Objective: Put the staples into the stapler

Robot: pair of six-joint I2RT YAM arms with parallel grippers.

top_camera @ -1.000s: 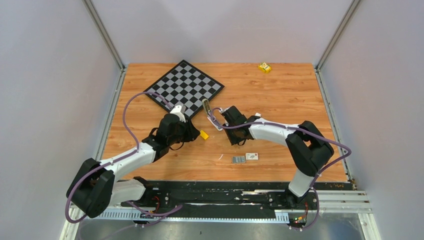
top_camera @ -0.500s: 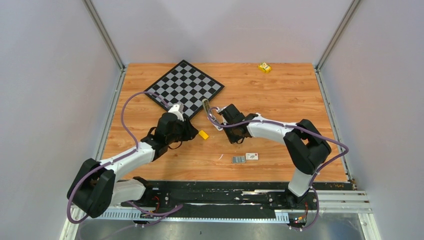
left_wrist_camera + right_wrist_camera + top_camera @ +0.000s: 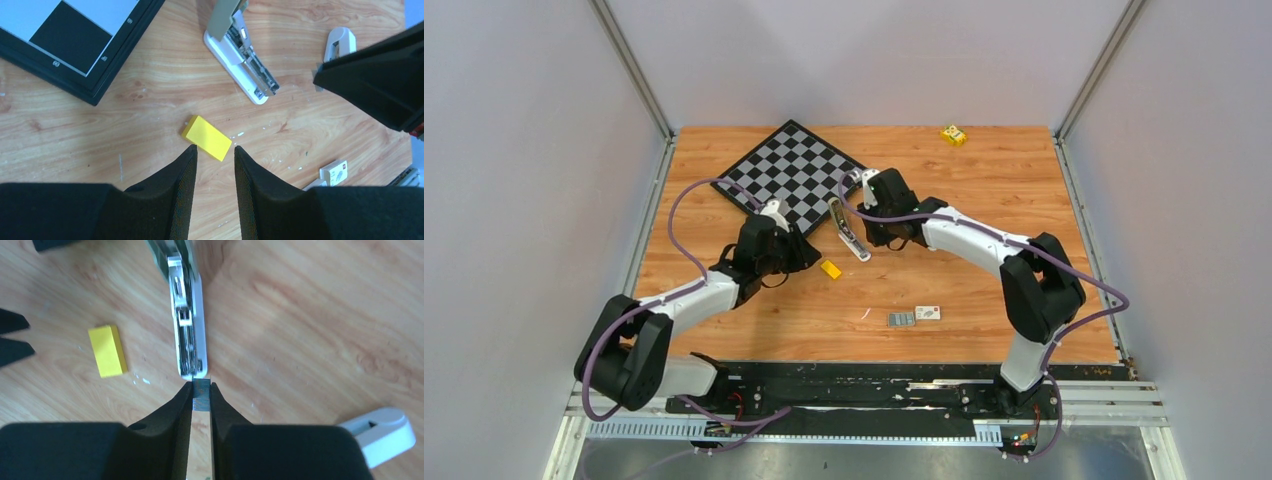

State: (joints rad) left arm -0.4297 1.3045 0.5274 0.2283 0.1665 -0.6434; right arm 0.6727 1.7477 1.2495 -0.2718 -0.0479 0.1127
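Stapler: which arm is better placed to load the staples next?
Right. Its jaws pinch the staples at the open stapler tray's end; the left jaws hang empty over the yellow block.

Worktop (image 3: 984, 190): orange-brown wood grain
Chessboard (image 3: 792, 175): black-and-white checks, black frame
Stapler (image 3: 243, 60): grey-olive top, white base, shiny metal tray
Block (image 3: 206, 137): yellow
Staples (image 3: 201, 394): silvery grey
Box (image 3: 928, 313): white
Left end effector (image 3: 215, 155): black
Right end effector (image 3: 201, 390): black
Arms (image 3: 689, 302): white and black
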